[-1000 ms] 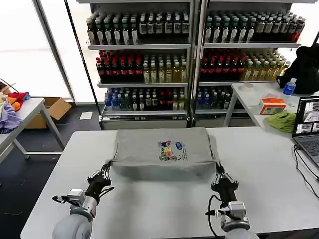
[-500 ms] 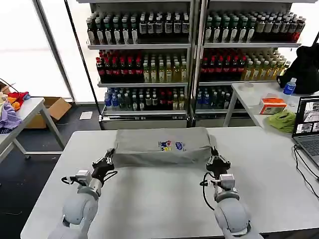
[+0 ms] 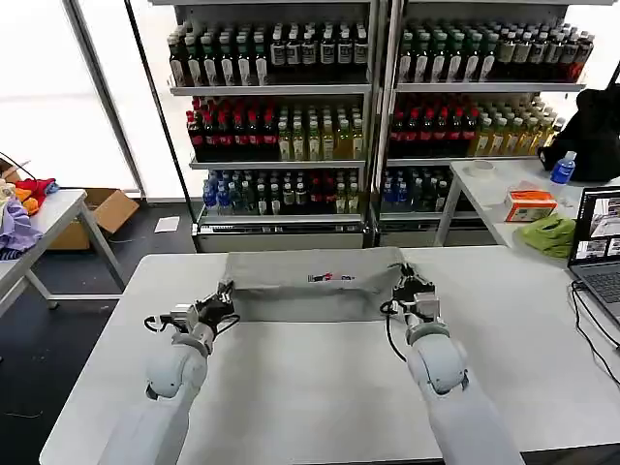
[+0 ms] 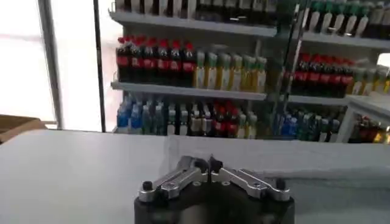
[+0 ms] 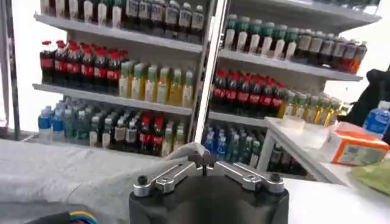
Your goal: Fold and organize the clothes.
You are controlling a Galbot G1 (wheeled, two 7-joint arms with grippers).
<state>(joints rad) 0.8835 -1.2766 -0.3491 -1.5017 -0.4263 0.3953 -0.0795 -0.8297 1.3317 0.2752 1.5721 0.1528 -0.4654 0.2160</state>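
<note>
Grey fabric is pinched in both pincers. The left pincer (image 3: 225, 293) has its fingers pressed together on the left end of the T-shirt (image 3: 310, 295), and the left wrist view shows the fingertips (image 4: 207, 163) meeting with no gap between them. The right pincer (image 3: 404, 282) is likewise clamped on the right end, a bunch of the cloth rising against its closed tips (image 5: 202, 159).

Between the two pincers the T-shirt stretches as one long band, its long axis running straight from one grip to the other, across the far part of the desk (image 3: 320, 387). From each pincer the bulk of the cloth lies inward, toward the other arm, and slightly beyond the tips. Only a thin strip of the chest print (image 3: 331, 278) shows just beyond the lifted fold, closer to the right pincer than the left.

Each arm holds its own end, so neither is nearer to the work; the fold appears well along, and what comes next likely depends on both ends being set down level, or the band will skew.

Beyond the desk stand shelves of bottles (image 3: 291, 116).
</note>
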